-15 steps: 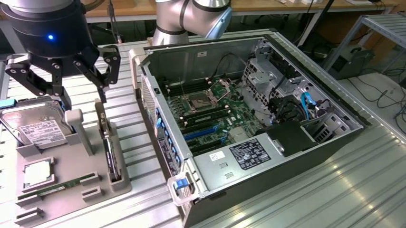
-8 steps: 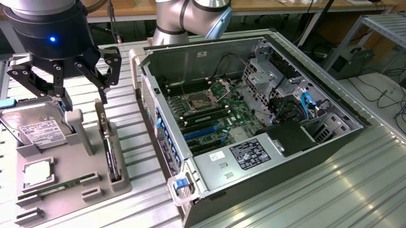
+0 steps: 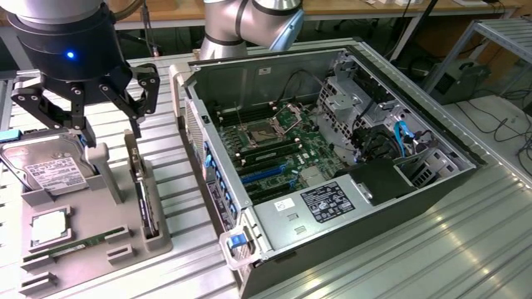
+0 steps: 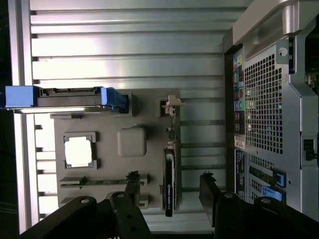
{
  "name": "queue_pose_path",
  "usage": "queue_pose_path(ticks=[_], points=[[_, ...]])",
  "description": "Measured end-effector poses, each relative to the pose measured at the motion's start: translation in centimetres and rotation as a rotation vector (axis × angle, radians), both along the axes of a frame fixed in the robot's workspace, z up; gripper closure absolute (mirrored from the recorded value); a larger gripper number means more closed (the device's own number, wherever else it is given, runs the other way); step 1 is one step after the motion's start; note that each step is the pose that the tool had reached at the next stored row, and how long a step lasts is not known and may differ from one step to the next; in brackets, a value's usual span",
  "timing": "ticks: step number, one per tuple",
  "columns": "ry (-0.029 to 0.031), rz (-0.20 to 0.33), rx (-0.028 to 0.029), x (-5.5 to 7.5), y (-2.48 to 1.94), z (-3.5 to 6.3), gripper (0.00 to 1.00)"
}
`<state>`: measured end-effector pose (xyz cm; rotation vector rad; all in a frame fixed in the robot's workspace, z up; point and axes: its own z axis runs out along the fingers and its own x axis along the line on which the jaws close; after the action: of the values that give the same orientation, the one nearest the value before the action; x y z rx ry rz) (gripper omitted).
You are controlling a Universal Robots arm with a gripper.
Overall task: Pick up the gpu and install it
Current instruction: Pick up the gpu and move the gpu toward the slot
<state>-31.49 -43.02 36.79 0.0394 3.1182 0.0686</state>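
We are hovering the wide-open gripper [image 3: 109, 132] over the edge-standing gpu [image 3: 143, 193]; we are judging it light, stiff and fragile, best pinched across its top edge.

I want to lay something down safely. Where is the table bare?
The ribbed silver metal table is bare on the exterior view's right of the open dark computer case. The grey parts tray under the open gripper is crowded.

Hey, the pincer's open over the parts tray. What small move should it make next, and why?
Probably lower straight down. In the wrist view the gpu stands on edge in its slot in the grey tray, lined up between the open pincer's fingers. In the exterior view the pincer hangs above the card, apparently not touching it.
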Motion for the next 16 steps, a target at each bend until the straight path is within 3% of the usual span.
queue_pose_path(ticks=[16], points=[[-0.0002, 0.000, -0.0008, 0.00, -0.06, -0.28, 0.40]])
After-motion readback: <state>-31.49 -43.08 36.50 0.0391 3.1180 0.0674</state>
